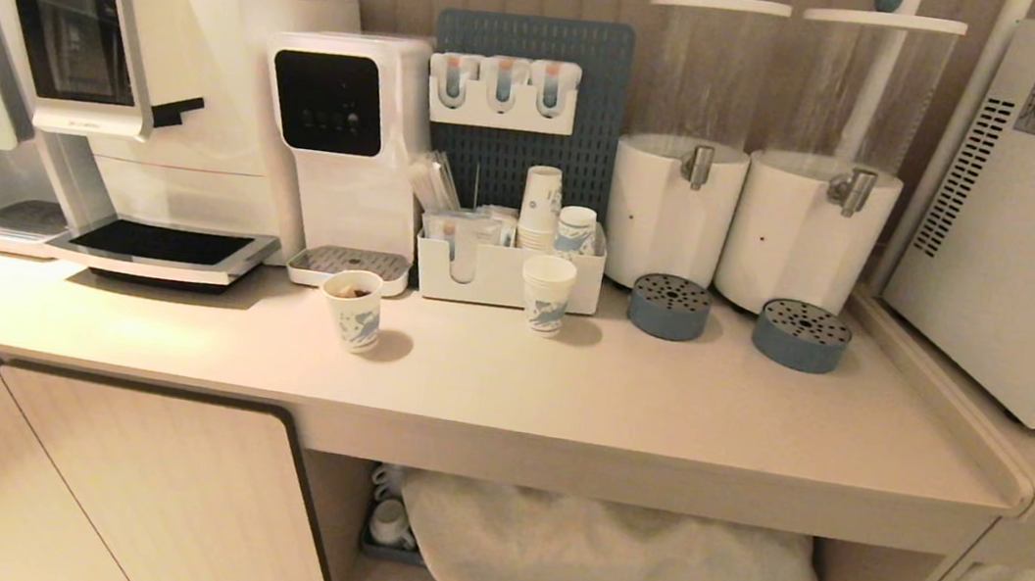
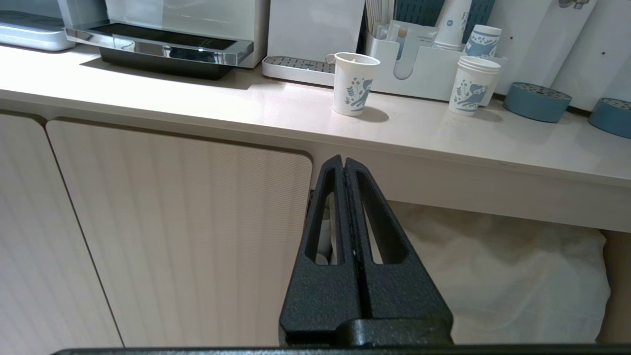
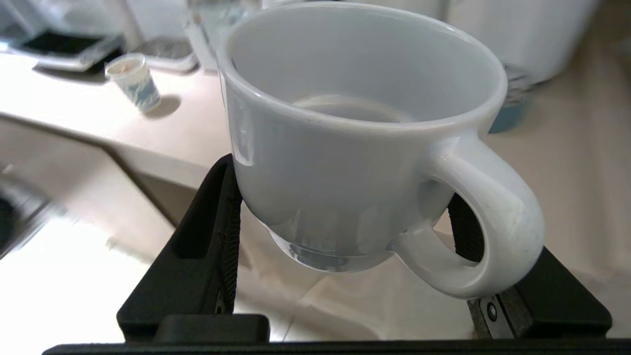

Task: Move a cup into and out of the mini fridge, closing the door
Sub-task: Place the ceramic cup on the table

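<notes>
right end effector [image 3: 345, 236] was clamped on the cup [image 3: 355, 148], black fingers [image 3: 217, 231] pressed on either side of the white mug body, loop handle sticking out past one finger. cup was upright, off any surface, empty as far as the wrist view let me tell. it hung over the front edge of the table [image 1: 640, 414], with a paper cup [image 3: 133, 81] standing farther back on that table.

left end effector [image 2: 345, 167] was clenched shut, fingers pressed flat together with nothing between them, parked below the table edge in front of the cabinet door [image 2: 187, 236] and a white cloth [image 2: 503, 281] stuffed in the open shelf under the table.

mini fridge [image 1: 1030, 215] sat at the right end of the table, only its white side with vent slots and warning sticker in head view; its front panel was out of frame. a white bit with a dark patch at the far right edge, in front of the fridge, was probably the right arm, hard to be sure.

on the table: coffee machine [image 1: 164, 109] at the left end, water dispenser [image 1: 348, 141] beside it, white organiser [image 1: 500, 274] with stacked cups, two drink dispensers [image 1: 751, 161] next to the fridge, blue drip trays [image 1: 669, 306] in front of them.
</notes>
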Motion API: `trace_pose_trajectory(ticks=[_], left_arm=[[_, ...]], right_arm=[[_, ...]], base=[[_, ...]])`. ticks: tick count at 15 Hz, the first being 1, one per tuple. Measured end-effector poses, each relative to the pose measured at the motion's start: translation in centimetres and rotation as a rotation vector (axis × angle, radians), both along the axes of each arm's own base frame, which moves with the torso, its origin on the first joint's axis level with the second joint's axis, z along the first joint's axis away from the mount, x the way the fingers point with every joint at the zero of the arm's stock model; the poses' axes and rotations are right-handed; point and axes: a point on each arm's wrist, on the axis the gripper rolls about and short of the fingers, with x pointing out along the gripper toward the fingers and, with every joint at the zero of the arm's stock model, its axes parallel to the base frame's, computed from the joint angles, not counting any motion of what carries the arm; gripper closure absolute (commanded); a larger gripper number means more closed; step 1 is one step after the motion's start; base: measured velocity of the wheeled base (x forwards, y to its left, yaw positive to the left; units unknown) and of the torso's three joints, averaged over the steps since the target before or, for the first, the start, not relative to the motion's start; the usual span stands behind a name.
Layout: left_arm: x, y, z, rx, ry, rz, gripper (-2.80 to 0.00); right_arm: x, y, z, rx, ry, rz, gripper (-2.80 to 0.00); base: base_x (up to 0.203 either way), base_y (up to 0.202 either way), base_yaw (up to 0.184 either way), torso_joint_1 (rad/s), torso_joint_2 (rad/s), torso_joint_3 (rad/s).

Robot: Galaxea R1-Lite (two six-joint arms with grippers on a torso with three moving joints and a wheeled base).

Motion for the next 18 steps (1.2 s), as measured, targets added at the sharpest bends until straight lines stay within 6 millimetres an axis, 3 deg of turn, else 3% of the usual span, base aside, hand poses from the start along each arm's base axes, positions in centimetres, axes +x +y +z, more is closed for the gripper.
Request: trace_pose_trajectory(ticks=[5,11,18], left_arm=[[0.0,0.0,0.0,0.0,0.0,0.0,0.0],[0.0,0.0,0.0,0.0,0.0,0.0,0.0],[0.0,0.0,0.0,-0.004,0.0,-0.001,0.0]], right_arm=[[8.5,0.2,-3.3,0.0,0.028,0.062,0.0],[18.5,0.8,-10.2,-0.043,0.021,0.076,0.0],[25.5,3.5,-17.6,-0.115,0.007,-0.097,0.0]], base=[[0.0,0.0,0.0,0.0,0.0,0.0],[0.0,0.0,0.0,0.0,0.0,0.0],[0.0,0.0,0.0,0.0,0.0,0.0]])
